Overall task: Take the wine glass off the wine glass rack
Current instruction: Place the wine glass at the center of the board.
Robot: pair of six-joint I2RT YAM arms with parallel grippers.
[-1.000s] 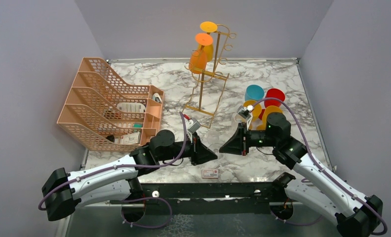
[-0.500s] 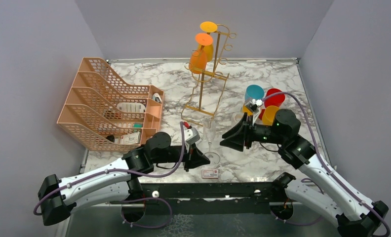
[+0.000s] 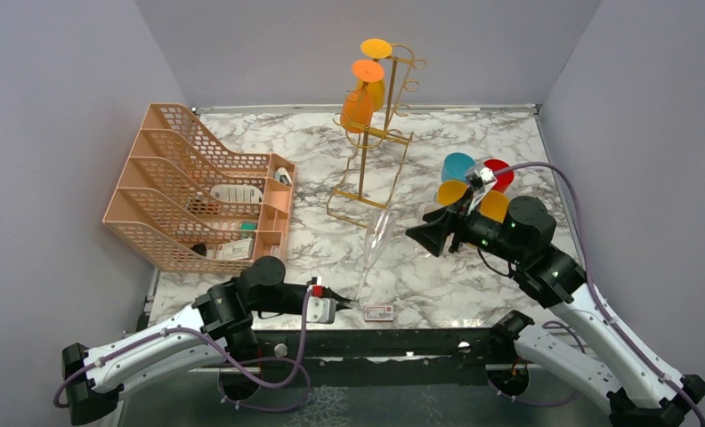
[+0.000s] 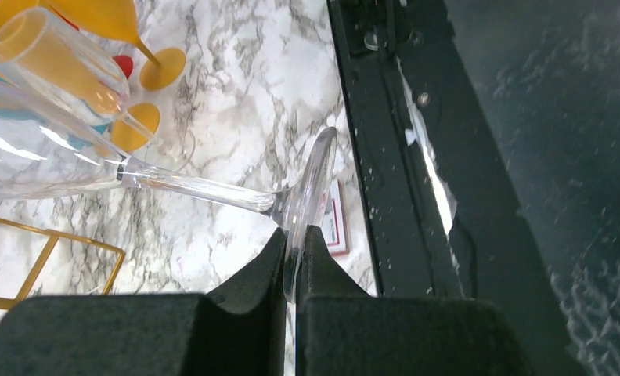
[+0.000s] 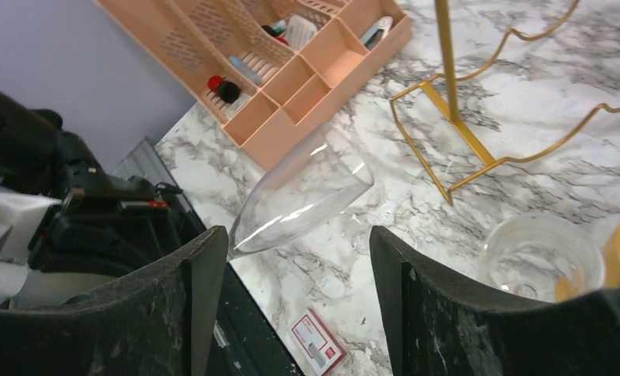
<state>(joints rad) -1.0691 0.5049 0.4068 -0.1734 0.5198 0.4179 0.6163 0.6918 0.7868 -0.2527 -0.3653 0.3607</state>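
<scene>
Pinching the wine glass (image 4: 213, 196) by its foot, your left gripper (image 4: 293, 244) holds it tilted beside a card (image 3: 379, 311); your right gripper (image 5: 295, 239) gapes empty, wine glass rack (image 5: 446, 55) beyond.

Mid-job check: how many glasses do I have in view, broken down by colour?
Orange or yellow glasses: 4
Clear: 2, the wine glass in the left gripper and a standing clear glass
Teal glass: 1
Red glass: 1
Total: 8
</scene>
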